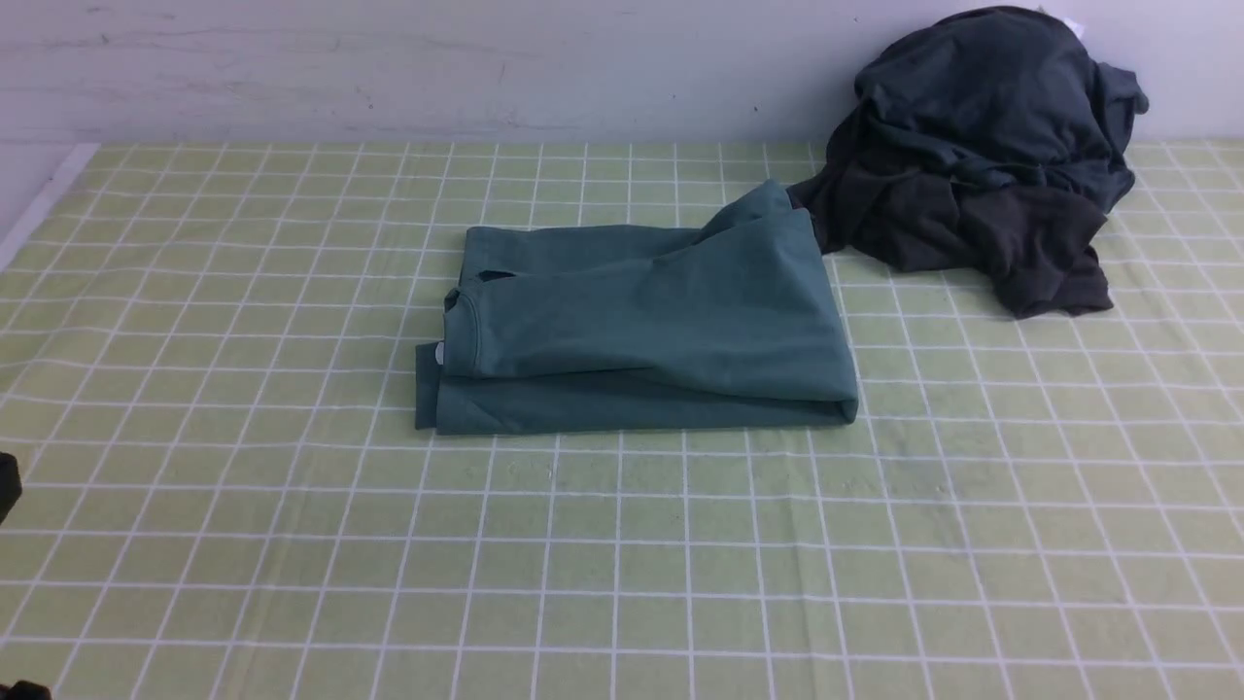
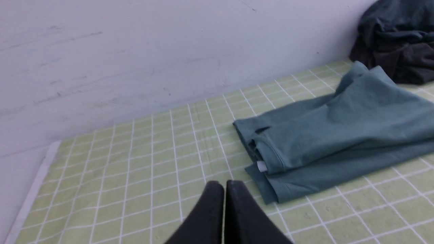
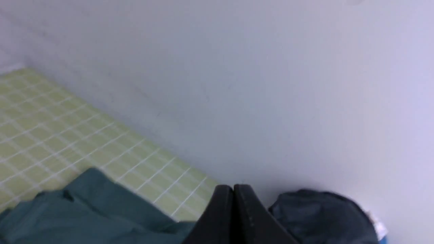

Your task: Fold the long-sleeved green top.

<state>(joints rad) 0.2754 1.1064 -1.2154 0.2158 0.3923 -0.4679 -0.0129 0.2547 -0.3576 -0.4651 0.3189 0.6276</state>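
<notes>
The green long-sleeved top lies folded into a thick rectangle in the middle of the checked tablecloth, collar and white neck label toward the left. It also shows in the left wrist view as the same top and at the edge of the right wrist view. My left gripper is shut and empty, raised well away from the top, out of the front view. My right gripper is shut and empty, raised, facing the wall between the top and the dark heap. Neither gripper touches the top.
A dark charcoal heap of garments sits at the back right against the white wall, touching the top's far corner. The green checked tablecloth covers the table; its left edge is visible. A dark arm part shows at far left.
</notes>
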